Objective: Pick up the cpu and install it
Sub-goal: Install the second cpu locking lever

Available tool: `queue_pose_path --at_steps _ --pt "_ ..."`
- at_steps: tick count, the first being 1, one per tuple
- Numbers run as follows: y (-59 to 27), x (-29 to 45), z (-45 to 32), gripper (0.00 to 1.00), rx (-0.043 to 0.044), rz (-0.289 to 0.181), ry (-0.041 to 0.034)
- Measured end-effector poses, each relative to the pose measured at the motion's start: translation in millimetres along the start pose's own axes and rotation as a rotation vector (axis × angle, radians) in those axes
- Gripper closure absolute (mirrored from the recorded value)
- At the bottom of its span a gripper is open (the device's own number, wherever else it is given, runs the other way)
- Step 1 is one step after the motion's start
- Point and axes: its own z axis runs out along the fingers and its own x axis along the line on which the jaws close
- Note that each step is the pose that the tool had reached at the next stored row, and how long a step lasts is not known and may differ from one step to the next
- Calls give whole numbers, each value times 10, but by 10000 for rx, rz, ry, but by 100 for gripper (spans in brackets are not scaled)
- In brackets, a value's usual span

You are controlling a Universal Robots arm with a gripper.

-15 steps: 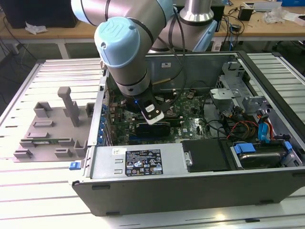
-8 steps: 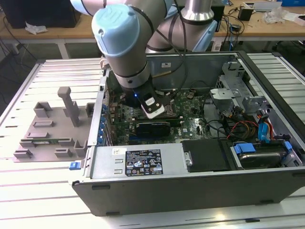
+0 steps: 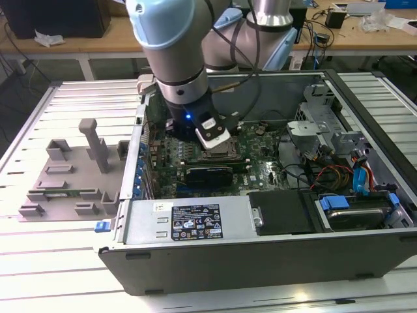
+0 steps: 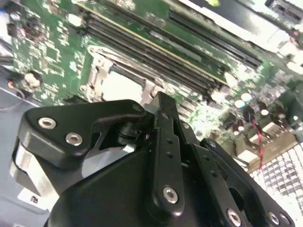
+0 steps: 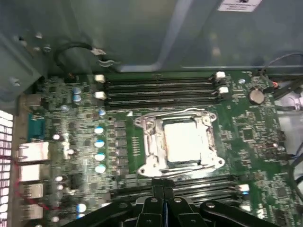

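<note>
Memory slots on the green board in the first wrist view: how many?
8: four memory slots lie between the socket and the case wall, four more between socket and gripper; the gripper partly hides these.

"Any print that can be read?"

"None. In the exterior view the power supply [image 3: 140,225] has a black label [image 3: 195,222] with white marks and a small white label [image 3: 158,207] beside it. The lettering can't be made out."

"And closer in?"

"In the first wrist view there's a white sticker [image 5: 239,4] on the case wall [image 5: 142,33], also unreadable."
</note>
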Motion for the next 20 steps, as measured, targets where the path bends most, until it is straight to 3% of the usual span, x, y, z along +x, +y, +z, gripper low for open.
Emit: queue_pose_path --at_steps 2,4,8,11,14,17,20 --pt "15 -152 27 89 69 -4 23" --pt "48 -217 45 89 118 -10 33" --pt "214 -229 93 89 324 -34 62" --pt "276 -245 116 89 369 -27 134" --pt "328 -273 157 89 398 3 280" --pt "362 -306 198 89 448 46 494" --pt "401 -351 223 89 487 66 612"
